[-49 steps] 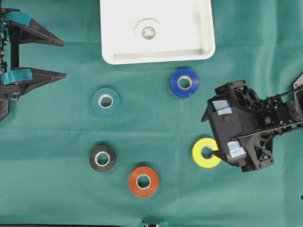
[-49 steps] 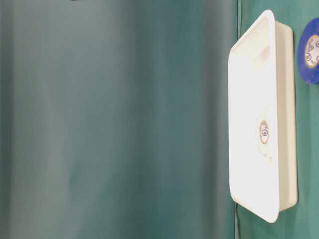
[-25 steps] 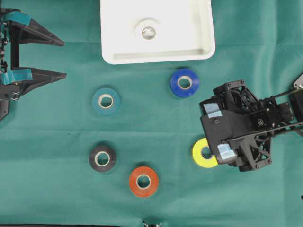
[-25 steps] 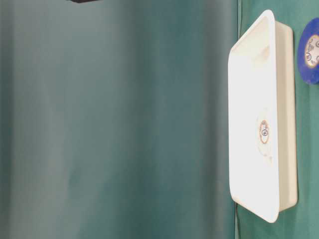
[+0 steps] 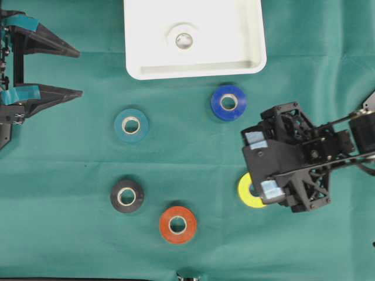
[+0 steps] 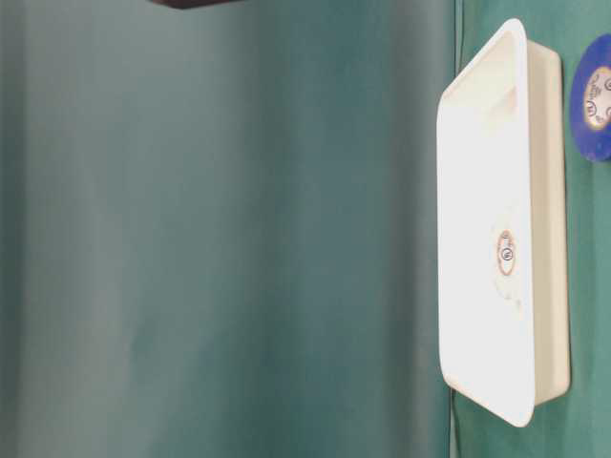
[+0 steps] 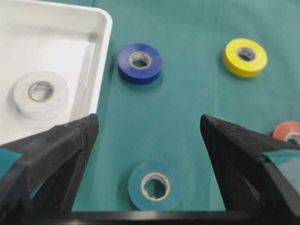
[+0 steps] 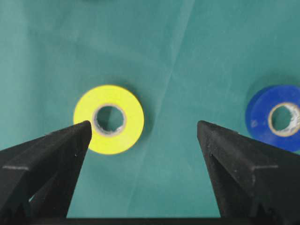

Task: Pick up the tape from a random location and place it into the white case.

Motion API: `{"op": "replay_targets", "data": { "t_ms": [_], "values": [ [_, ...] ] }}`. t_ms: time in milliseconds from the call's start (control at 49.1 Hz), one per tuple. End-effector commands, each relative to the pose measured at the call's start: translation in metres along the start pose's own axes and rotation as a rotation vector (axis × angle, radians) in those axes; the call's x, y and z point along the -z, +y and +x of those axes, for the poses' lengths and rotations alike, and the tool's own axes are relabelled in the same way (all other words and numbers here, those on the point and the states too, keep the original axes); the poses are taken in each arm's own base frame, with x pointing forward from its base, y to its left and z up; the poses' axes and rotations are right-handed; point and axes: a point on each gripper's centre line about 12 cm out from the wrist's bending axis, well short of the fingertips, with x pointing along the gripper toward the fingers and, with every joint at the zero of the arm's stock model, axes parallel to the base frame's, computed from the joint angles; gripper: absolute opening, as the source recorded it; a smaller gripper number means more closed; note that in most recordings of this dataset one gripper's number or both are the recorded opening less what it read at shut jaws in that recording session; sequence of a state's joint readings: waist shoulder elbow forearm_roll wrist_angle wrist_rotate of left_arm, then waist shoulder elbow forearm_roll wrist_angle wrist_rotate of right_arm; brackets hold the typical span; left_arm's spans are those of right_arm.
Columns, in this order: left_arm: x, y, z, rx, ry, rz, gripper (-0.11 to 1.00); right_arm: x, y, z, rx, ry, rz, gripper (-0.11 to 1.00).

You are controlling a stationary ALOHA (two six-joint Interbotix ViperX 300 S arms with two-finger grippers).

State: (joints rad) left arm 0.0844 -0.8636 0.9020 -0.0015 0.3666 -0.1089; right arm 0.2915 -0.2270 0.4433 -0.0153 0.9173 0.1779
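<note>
Green cloth (image 5: 70,175): is covering the whole table under everything.
White case (image 5: 252,35): is sitting at the top middle of the overhead view, a white tape roll (image 5: 184,39) lying flat inside it.
Right arm: is reaching in from the right edge, below and right of the white case, its wrist angled down over the cloth.
Right gripper (image 8: 143,133): is holding its jaws wide apart and gripping nothing; the yellow tape roll (image 8: 109,119) is lying by the tip of one finger (image 8: 51,150), untouched as far as the wrist view shows.
Left arm: is sitting at the left edge, well apart from the white case, pointing across the cloth.
Left gripper (image 7: 150,129): is standing fully spread, with nothing between its fingers.
Blue tape roll (image 5: 228,102): is lying just below the white case's lower right corner.
Teal tape roll (image 5: 131,124): is lying below the case's lower left corner.
Black tape roll (image 5: 126,195): is lying further below the case, under the teal one.
Orange tape roll (image 5: 177,224): is lying furthest below the case, beside the black one.
</note>
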Motion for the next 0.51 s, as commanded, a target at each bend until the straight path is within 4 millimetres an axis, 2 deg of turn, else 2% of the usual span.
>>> {"op": "replay_targets", "data": {
  "t_ms": [0,489],
  "values": [
    [-0.006,0.000,-0.001,0.000,-0.022,-0.001,0.99,0.000,0.000,0.006,0.000,-0.008,0.000,0.89],
    [-0.009,0.000,-0.001,0.001,-0.043,-0.001,0.99,0.030,-0.005,0.077,0.005,0.036,0.008,0.89]
  ]
}}
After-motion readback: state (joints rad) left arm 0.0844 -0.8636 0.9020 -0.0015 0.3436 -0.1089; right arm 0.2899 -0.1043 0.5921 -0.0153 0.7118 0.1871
